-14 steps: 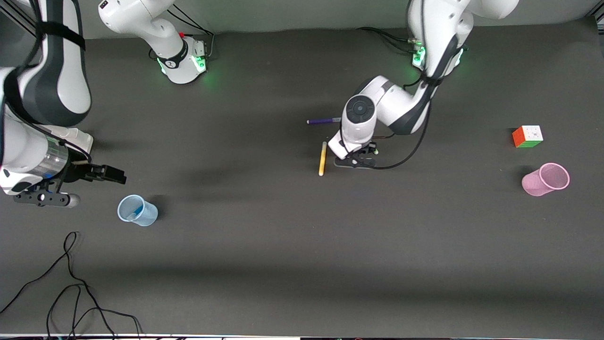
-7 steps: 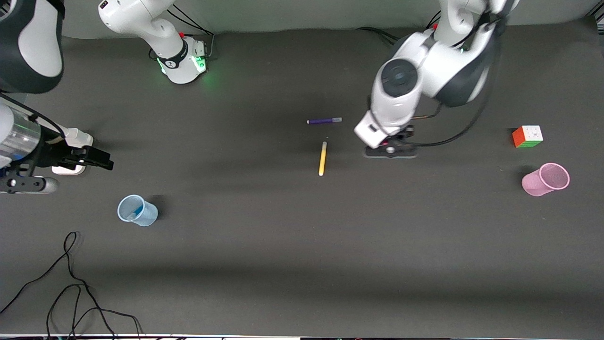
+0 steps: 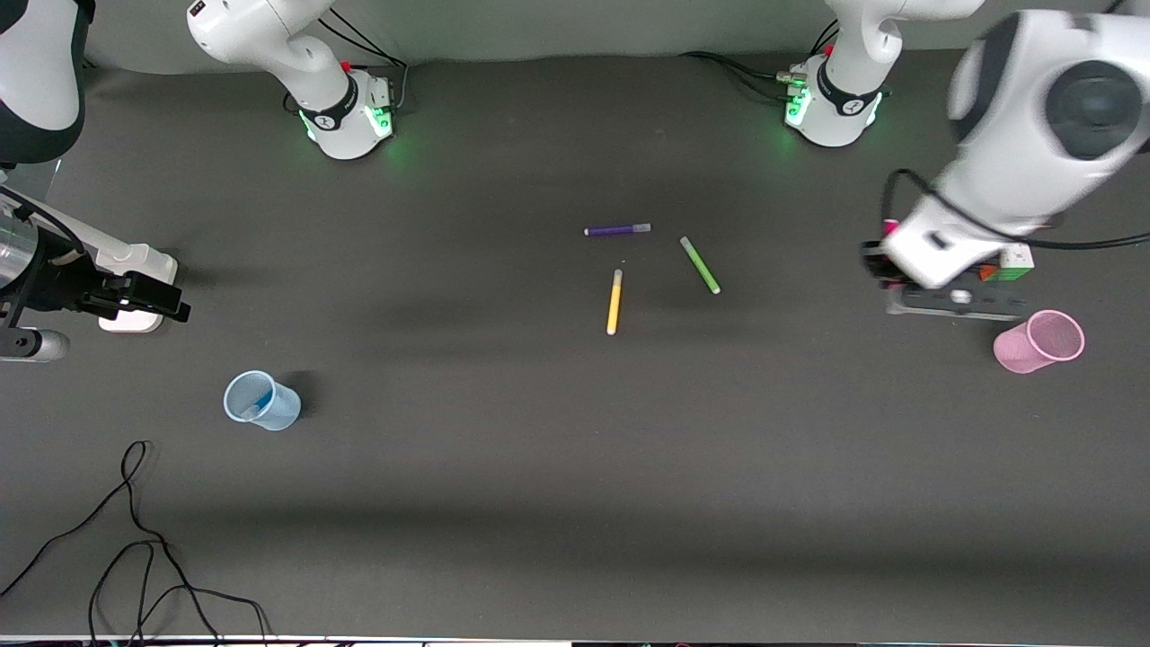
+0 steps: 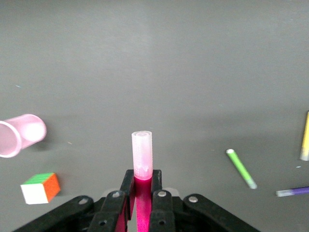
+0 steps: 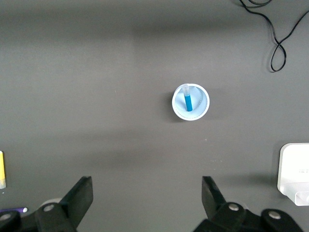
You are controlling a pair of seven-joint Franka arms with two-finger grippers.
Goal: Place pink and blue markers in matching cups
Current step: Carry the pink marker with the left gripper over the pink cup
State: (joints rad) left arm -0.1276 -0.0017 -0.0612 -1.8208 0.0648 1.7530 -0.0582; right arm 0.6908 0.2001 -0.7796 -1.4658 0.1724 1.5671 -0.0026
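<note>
A: Dark grey felt table (image 3: 539, 503) first. Then the arms?

B: Yes. Left arm reaches out toward its own end of the table – its left gripper (image 4: 140, 193) hangs above the table just beside the colour cube (image 3: 1015, 260), near the pink cup (image 3: 1040, 341). Fingers clamped on the pink marker (image 4: 142, 159), greyish end sticking out past the fingertips.

A: Right side?

B: Right gripper (image 5: 147, 193) is up over the right arm's end of the table, fingers spread wide, nothing between them. A white box (image 3: 135, 270) sits on the table under it.

A: Cups next.

B: Pink cup stands toward the left arm's end, nearer the front camera than the cube, nothing visible in it. Pale blue cup (image 5: 190, 102) stands toward the right arm's end, well apart from the pink one – the blue marker (image 5: 187, 100) stands in it, leaning on the wall, greyish end up.

A: Cube?

B: Orange, green and white faces showing, partly covered by the left arm in the front view; clear in the left wrist view, near the pink cup, not touching.

A: Loose pens?

B: Three lie flat mid-table: purple pen (image 3: 617, 230) farthest from the front camera, green pen (image 3: 700, 265) lying diagonal, yellow pen (image 3: 614, 302) nearest. None touch. Black cable (image 3: 135, 539) looped at the front edge, right arm's end.
</note>
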